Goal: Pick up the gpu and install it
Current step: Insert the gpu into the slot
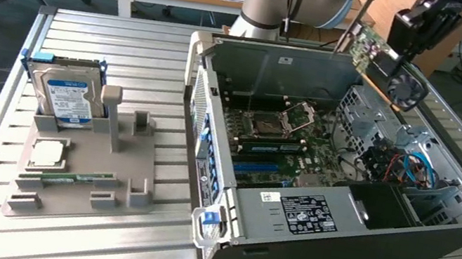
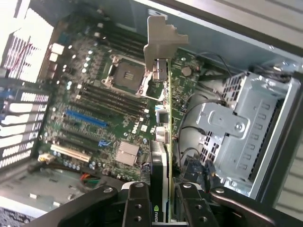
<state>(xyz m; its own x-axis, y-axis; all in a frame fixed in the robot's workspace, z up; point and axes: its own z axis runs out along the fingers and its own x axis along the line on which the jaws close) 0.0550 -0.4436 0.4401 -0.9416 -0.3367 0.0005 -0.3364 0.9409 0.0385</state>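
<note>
Gripper (image 2: 163, 204) is clamping the gpu (image 2: 164, 142) between both fingers (image 2: 137, 205). The card is running edge-on straight out from the jaws, with its pale bracket (image 2: 158, 40) at the far end. In the exterior view the gpu (image 1: 392, 71) is hanging tilted under the gripper (image 1: 415, 34), above the far rim of the open case (image 1: 352, 251) at that view's right, clear of the board.

Motherboard (image 2: 94, 99) is lying below it, CPU socket (image 2: 127, 74) and blue slot (image 2: 85, 118) both showing unobstructed. Drive cage (image 2: 241, 127) is sitting just beside the card's line, with cables (image 1: 415, 165) bunching near it.

Hard drive (image 1: 65, 97) and RAM stick (image 1: 70, 178) are sitting in the grey holder (image 1: 125, 161), well apart on the exterior view's left.

Card's faces and connector edge aren't showing from the wrist. The gripper's top is getting cut off by the exterior frame.
</note>
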